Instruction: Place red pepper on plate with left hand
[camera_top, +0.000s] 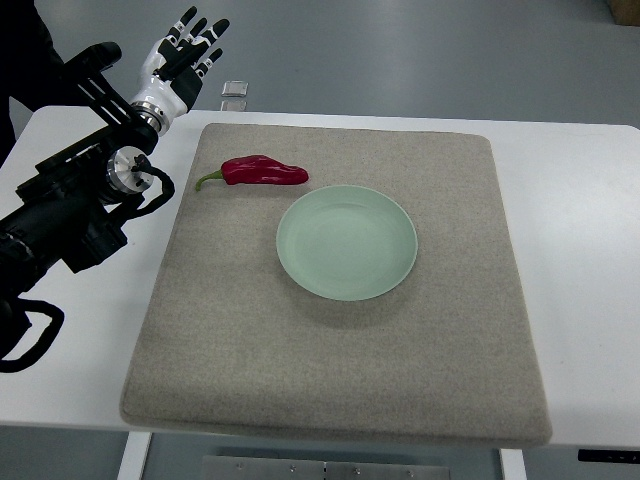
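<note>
Grey flooring is seen beyond a white table (580, 260), on which a large beige felt mat (330, 370) is spread; the mat covers most of the tabletop.

A red pepper (262, 172) is laid on its side on the far left part of the mat; its green stem (209, 179) is pointed toward the left edge of the mat, and its tapered tip is turned to the right. No hand is in contact with it. Just beside the pepper, toward the near right, a pale green plate (347, 243) is set flat at about the middle of the mat; a narrow strip of mat is seen between pepper and rim, so the two are apart; nothing is held by the plate.

Farther left, the left hand (180, 58) is raised beyond the far left corner of the table; its black-tipped fingers (188, 22) are extended and slightly spread, and nothing is gripped by them. The hand is kept well apart from the pepper. Its black arm (70, 210) is brought in from the left edge of the picture, over the bare white table beside the mat.

Beyond the far edge of the table, a small clear square object (234, 90) is seen on the floor; what it is cannot be told.
</note>
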